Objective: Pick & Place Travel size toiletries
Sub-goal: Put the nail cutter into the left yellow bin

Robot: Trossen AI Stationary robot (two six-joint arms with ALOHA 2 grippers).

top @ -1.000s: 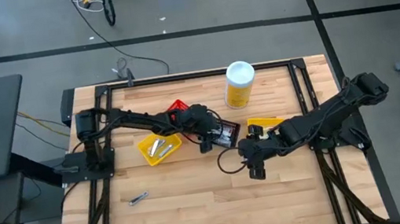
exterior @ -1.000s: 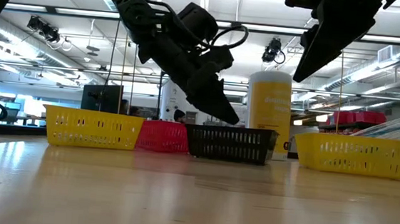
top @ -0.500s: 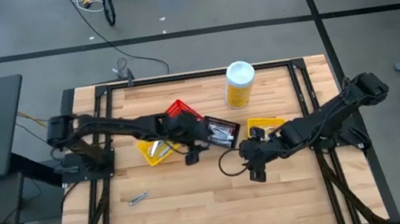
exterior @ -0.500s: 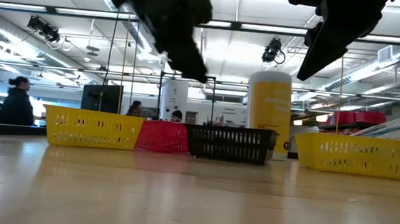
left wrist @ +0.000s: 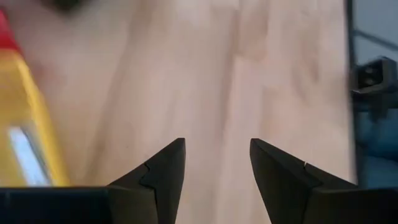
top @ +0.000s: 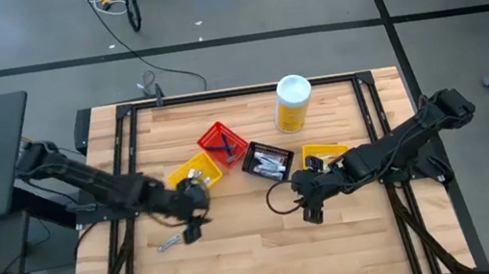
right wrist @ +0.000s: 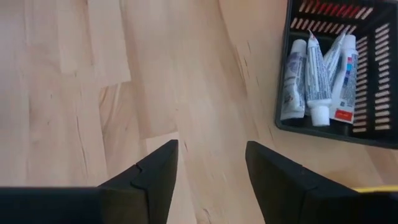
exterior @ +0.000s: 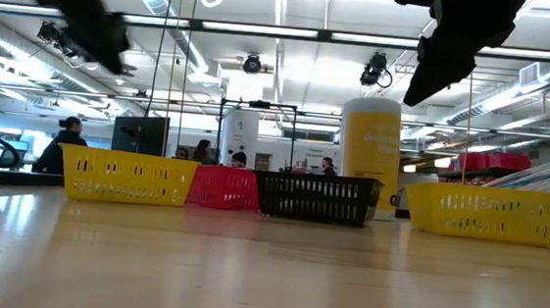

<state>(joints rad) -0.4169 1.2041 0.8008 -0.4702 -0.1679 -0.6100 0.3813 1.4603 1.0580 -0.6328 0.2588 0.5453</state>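
Note:
White tubes (right wrist: 317,74) lie in the black bin (top: 268,163). The left yellow bin (top: 197,176) holds pale, silvery items (left wrist: 22,155). Dark and blue items lie in the red bin (top: 223,145). One small pale item (top: 168,243) lies flat on the bare wood near the table's left near corner. My left gripper (top: 193,227) hovers open just right of that loose item, near side of the left yellow bin; its fingers (left wrist: 214,171) hang over bare wood. My right gripper (top: 312,210) is open above the table (right wrist: 205,155), on the near side of the black bin.
A big yellow white-lidded bottle (top: 294,102) stands at the far side. A second yellow bin (top: 323,155) sits right of the black one. In the low view the bins (exterior: 316,197) stand in a row. Bare wood (top: 263,261) lies along the near edge. People show in the room behind.
My left gripper has swung from above the black bin toward the table's left and near edge, passing over the left yellow bin, and now hangs beside the loose item on the wood. My right arm has kept still.

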